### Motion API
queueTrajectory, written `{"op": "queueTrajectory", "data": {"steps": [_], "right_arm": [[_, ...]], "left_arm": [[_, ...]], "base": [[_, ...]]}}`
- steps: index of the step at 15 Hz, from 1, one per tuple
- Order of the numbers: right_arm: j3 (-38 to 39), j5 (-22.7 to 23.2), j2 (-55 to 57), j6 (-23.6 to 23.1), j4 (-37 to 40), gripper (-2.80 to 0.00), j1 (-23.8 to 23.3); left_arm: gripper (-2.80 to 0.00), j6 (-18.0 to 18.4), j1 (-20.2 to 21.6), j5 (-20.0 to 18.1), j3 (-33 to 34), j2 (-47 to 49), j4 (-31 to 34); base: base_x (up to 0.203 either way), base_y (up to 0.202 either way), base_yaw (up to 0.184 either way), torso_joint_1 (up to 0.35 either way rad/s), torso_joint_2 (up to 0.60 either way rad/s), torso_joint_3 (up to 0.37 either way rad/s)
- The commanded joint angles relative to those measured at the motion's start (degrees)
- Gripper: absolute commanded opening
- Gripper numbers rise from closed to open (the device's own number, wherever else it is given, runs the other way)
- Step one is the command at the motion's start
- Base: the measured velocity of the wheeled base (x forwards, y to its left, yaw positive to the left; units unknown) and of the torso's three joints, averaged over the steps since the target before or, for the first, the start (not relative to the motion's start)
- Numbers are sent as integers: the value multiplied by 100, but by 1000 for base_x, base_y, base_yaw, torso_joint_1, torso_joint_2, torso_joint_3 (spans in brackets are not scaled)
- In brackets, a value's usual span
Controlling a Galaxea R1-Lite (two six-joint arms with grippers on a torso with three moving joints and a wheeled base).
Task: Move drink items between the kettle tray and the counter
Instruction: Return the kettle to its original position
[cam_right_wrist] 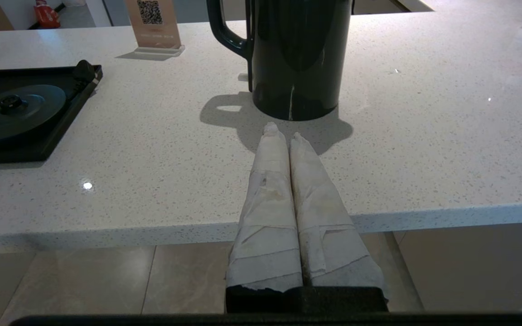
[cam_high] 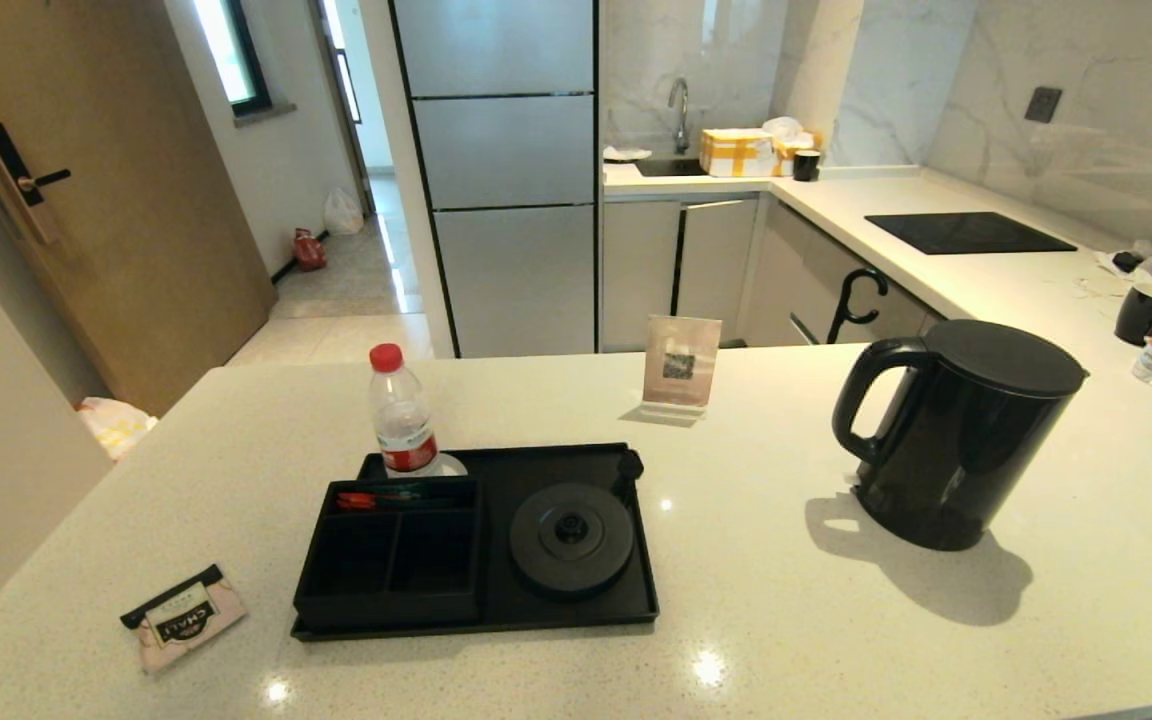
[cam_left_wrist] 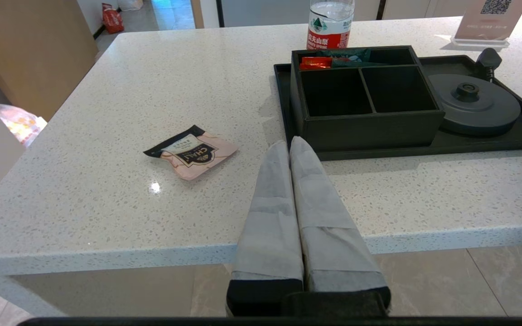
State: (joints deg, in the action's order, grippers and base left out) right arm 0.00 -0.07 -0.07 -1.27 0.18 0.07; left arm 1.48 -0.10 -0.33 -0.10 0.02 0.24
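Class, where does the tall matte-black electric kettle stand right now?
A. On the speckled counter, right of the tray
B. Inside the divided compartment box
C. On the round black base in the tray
A: the tall matte-black electric kettle stands on the off-white speckled stone counter, leaving the round black kettle base bare.

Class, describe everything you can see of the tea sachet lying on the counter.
The tea sachet is a flat, pale-pink packet with a black band reading "CHALI". It looks sealed and slightly crinkled. It lies flat and askew on the speckled counter, left of the black tray, apart from it. Nothing touches it but the counter; no pincer is near it.
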Motion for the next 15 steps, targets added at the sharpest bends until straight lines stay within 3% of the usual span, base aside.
{"op": "queueTrajectory", "data": {"steps": [1, 4, 15], "right_arm": [[9, -1, 7, -5, -1, -280, 1], [9, -54, 16, 338, -18, -280, -7], [9, -45, 7, 276, -18, -280, 1]], "left_arm": [[-280, 1, 1, -2, 1, -11, 2], [-280, 1, 1, -2, 1, -11, 2], [-280, 1, 1, -2, 1, -11, 2]], "base": [[0, 0, 0, 0, 0, 0], [0, 0, 0, 0, 0, 0], [0, 0, 0, 0, 0, 0]]}}
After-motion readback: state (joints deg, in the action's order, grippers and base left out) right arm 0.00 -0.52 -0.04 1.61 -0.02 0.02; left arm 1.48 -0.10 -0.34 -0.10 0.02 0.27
